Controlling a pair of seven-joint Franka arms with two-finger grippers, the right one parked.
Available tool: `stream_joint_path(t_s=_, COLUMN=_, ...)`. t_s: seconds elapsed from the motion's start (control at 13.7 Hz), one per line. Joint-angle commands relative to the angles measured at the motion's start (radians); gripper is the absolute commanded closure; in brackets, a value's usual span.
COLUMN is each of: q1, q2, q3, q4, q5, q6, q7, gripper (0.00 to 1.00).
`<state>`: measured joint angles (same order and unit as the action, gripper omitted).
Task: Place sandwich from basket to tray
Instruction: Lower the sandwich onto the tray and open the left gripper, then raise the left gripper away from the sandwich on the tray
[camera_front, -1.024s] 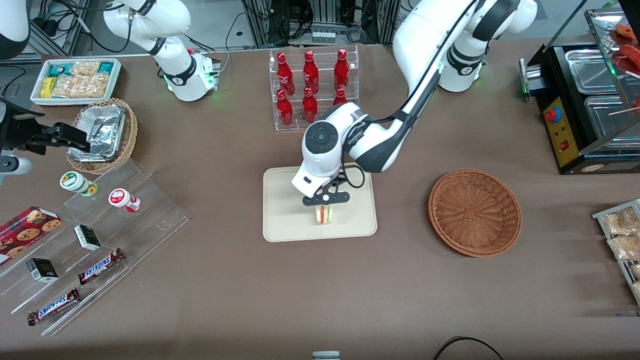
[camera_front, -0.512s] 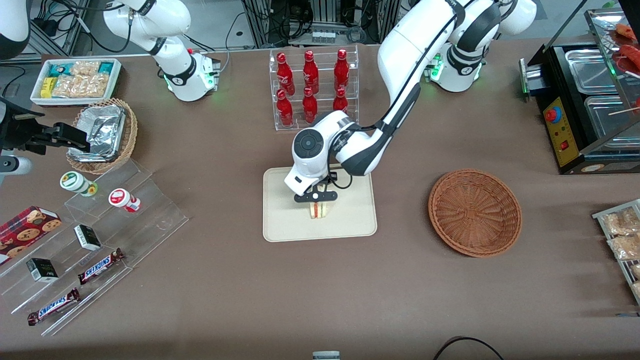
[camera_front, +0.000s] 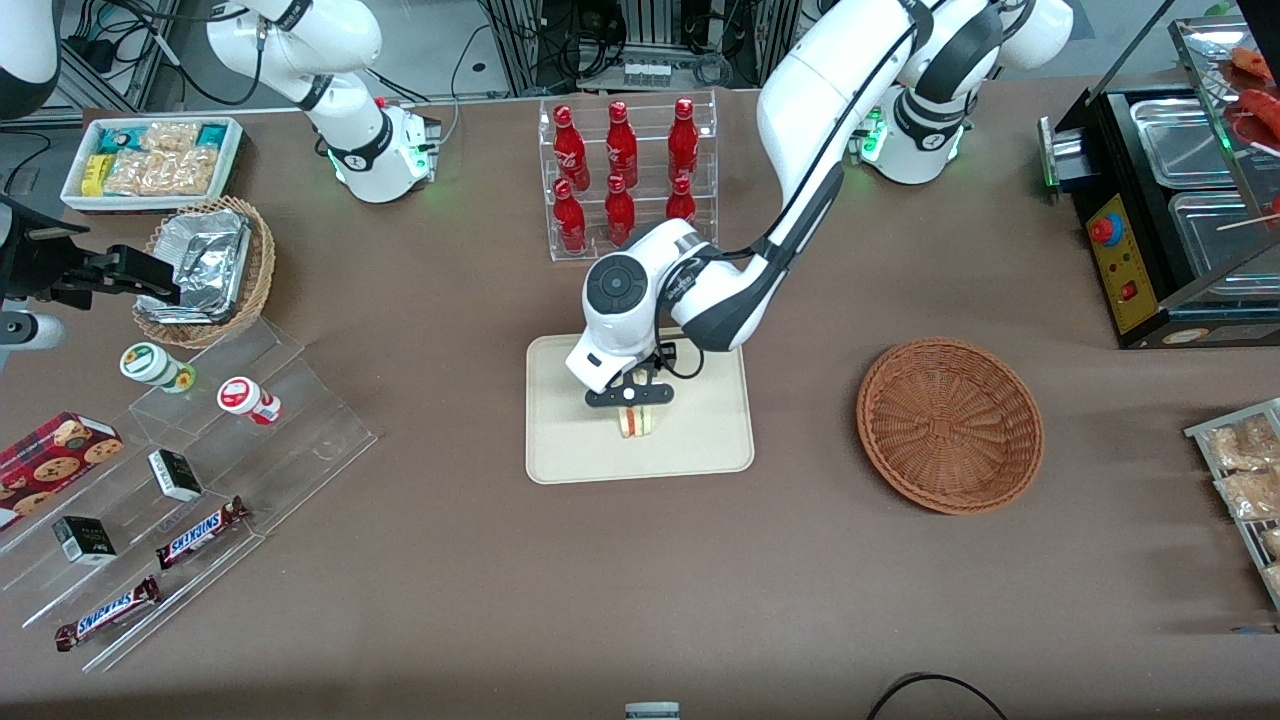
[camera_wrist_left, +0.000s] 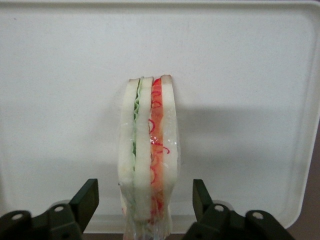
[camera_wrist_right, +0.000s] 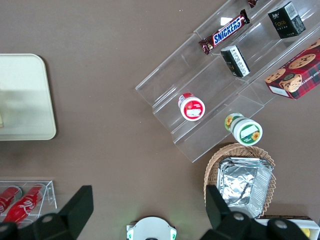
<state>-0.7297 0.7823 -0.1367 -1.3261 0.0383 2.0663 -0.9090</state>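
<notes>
My tool (camera_front: 627, 399) hangs low over the tray (camera_front: 560, 445), its 2 fingers (camera_wrist_left: 86, 197) spread apart on either side of the sandwich (camera_front: 637, 421) with a clear gap showing on both flanks in the wrist view. The wedge stands on edge on the cream surface, cut face up, green filling (camera_wrist_left: 135, 130) in 1 layer and red-orange (camera_wrist_left: 156, 145) in the other, its wrapper just catching the light near the tool. I read it as resting on the tray, near the middle and a little nearer the front camera than the tool's crossbar, no longer carried by my grip.

The brown wicker basket (camera_front: 950, 424) sits well apart on the counter (camera_front: 640, 580), toward the working arm's end, and holds nothing.

By my judgement the job is nearly done: the sandwich is out of the basket and set down where it belongs. What remains for me is to lift the tool straight up without brushing the bread, since a nudge from either finger could tip the narrow wedge onto its side.
</notes>
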Motion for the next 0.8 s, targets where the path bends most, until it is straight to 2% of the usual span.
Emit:
stream_joint_path(t_s=0.0, q1=-0.005, q2=-0.118, q3=0.032, q4=-0.002, q5=0.011, q6=-0.075, q7=-0.019, gripper=0.00)
stream_joint_path(t_s=0.51, q1=0.007, q2=-0.382, q3=0.228, q4=-0.015, q5=0.008, q6=-0.303, q7=-0.047, gripper=0.00)
stream_joint_path(t_s=0.73, q1=0.074, q2=-0.477, q3=0.267, q4=-0.018, q5=-0.004, q6=-0.421, q7=0.088, gripper=0.00)
